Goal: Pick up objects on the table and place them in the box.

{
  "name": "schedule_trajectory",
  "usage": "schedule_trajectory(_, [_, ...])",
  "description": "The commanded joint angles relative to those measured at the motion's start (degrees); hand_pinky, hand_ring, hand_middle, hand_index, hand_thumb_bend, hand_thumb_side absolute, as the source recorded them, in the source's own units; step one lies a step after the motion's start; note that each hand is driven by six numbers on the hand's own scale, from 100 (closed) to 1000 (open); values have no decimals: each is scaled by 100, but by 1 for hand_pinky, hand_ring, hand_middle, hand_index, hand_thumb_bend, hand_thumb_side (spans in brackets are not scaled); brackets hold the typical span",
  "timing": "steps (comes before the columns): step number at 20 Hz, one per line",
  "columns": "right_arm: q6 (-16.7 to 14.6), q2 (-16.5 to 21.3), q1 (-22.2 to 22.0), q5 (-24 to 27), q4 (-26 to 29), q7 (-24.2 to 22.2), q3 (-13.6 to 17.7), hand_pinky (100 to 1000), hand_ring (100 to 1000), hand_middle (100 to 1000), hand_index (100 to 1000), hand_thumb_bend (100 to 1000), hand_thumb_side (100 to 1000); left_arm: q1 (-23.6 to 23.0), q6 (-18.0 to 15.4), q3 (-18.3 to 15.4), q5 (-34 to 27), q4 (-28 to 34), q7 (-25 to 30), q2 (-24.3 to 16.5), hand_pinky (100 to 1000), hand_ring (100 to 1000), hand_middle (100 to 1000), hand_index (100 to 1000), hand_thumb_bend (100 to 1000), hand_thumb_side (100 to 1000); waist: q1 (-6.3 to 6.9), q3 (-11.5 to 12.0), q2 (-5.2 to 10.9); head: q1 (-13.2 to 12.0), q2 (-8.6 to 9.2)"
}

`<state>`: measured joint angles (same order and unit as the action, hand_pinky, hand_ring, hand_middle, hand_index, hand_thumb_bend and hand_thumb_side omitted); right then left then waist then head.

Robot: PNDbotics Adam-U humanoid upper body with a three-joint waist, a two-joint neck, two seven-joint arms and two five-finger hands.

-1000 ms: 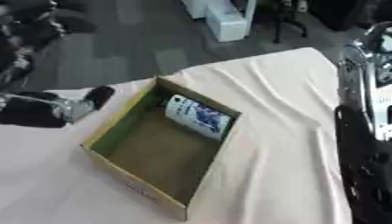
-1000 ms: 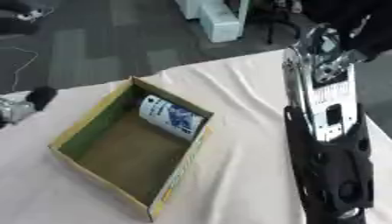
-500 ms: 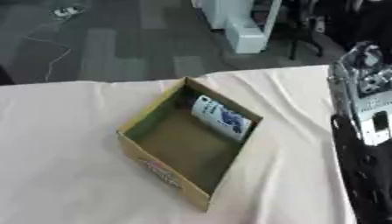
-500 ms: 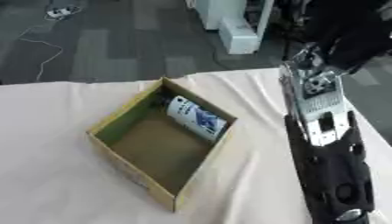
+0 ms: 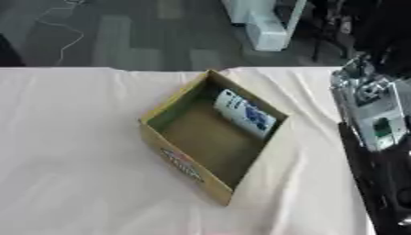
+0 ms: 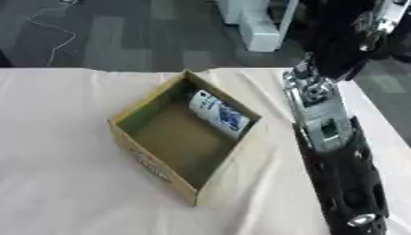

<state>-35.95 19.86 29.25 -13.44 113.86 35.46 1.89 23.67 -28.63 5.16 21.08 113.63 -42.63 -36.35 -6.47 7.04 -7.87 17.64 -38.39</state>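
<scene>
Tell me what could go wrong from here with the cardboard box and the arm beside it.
The open brown cardboard box sits on a wrinkled cream tablecloth; a knock could slide it and bunch the cloth. The robot's black and silver right arm is well clear of the box's right wall, but swinging far inward might clip that wall. The white and blue cylindrical container already lies on its side against the far wall, so another item dropped there could land on it.

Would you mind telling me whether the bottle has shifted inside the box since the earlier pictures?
No. The bottle lies against the same far wall of the box; only the camera moved.
</scene>
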Motion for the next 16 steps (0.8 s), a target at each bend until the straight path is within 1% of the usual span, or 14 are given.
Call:
schedule_trajectory(1, [-1602,139,21,-142,74,1651,-65,366,339,448,487,100,996,119,-1206,27,123,96,-927,-86,297,388,482,552,100,788,28,0,64,148,141])
schedule_trajectory(5, [-1602,145,65,-188,74,1651,-88,369,338,447,485,100,995,110,-1586,68,271,96,-857,-119,306,398,472,544,100,795,64,-26,79,261,400])
schedule_trajectory(9, [-1602,165,84,-169,74,1651,-76,368,339,447,485,100,996,112,-1884,56,415,96,-792,-113,305,399,464,539,100,799,93,-28,88,296,580])
schedule_trajectory(11, [-1602,163,84,-177,74,1651,-85,368,339,447,486,100,996,93,-1950,51,456,96,-781,-104,303,398,464,539,100,799,93,-27,80,298,627])
schedule_trajectory(16, [-1602,148,87,-216,74,1651,-112,368,339,447,486,100,997,50,-1958,-1,553,96,-799,-89,317,413,468,540,100,797,82,-17,59,498,835])
